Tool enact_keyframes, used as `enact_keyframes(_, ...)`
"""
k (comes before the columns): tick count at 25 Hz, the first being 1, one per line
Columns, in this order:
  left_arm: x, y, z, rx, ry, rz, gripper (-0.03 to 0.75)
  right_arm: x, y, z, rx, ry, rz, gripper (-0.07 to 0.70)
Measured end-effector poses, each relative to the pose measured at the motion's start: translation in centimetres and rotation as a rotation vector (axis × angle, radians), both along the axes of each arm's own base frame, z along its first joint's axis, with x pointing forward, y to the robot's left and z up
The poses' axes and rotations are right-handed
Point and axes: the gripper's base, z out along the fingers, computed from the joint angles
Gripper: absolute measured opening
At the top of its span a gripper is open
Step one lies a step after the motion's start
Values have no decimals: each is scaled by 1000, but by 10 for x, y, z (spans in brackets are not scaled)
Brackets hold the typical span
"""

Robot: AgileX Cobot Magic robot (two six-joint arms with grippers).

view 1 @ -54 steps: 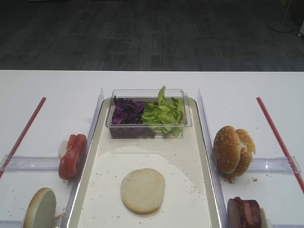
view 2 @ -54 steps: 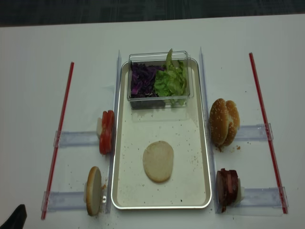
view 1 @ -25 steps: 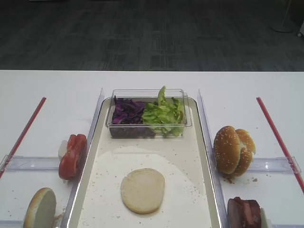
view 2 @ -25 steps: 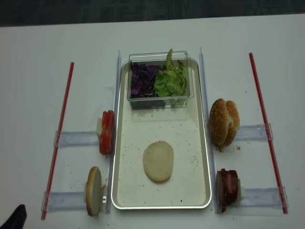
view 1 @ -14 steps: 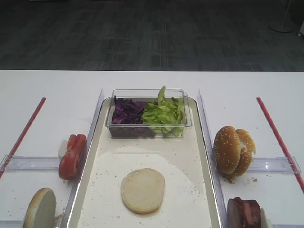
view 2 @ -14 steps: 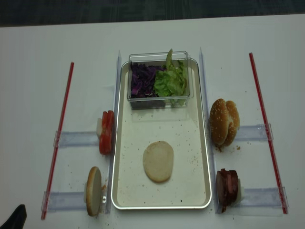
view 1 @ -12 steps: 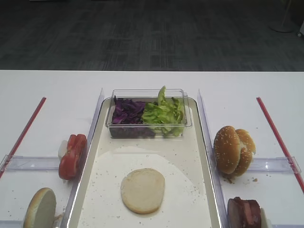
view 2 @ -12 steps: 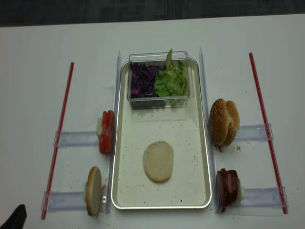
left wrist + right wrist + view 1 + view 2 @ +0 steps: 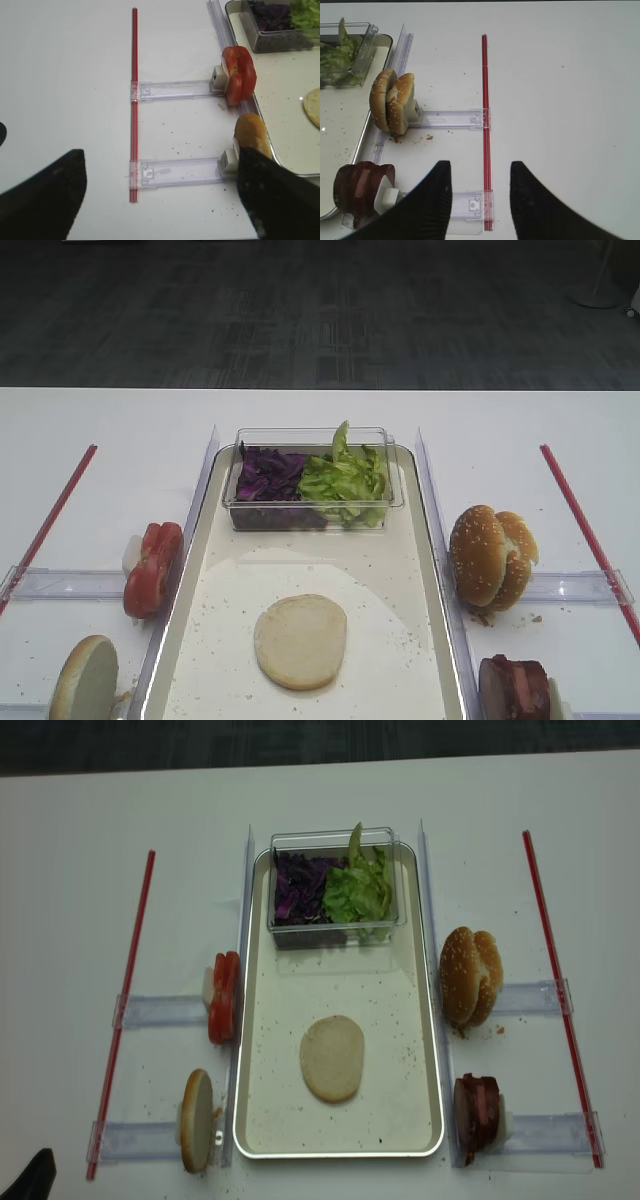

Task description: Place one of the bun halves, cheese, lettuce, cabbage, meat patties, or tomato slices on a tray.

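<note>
**End effectors parked wide apart, one bun half laid on the tray**

Both end effectors are seen mainly from their own wrist views, held back at the near edge of the surface. The left end effector (image 9: 160,200) is spread wide with nothing between its fingers, and the right end effector (image 9: 480,200) is likewise released and empty. Neither is touching any food.

On the tray (image 9: 420,1050) a plain bun half (image 9: 332,1058) is lying flat, cut face up, near the middle of the speckled floor. By that measure the placing of one item can be judged done. At the tray's far end a clear tub (image 9: 280,930) is resting, with cabbage (image 9: 297,890) in its left part and lettuce (image 9: 360,888) in its right; both are contained in the tub, not laid loose on the tray floor.

Everything else is left outside the tray, standing on edge in clear holders. To the left, the tomato slices (image 9: 224,997) are just beside the tray rim, with another plain bun half (image 9: 195,1120) nearer the front. To the right, the sesame buns (image 9: 470,975) and the meat patties (image 9: 477,1113) are set just beside the rim. No cheese can be made out, though a pale block behind the patties is too small to be identified.

If further layers are wanted, any of these is yet to be picked.
</note>
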Motion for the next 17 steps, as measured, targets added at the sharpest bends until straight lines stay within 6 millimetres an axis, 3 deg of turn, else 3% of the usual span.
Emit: enact_keyframes(17, 0, 0, 0, 0, 0, 0, 565, 0, 0, 0, -1, 0, 1, 319)
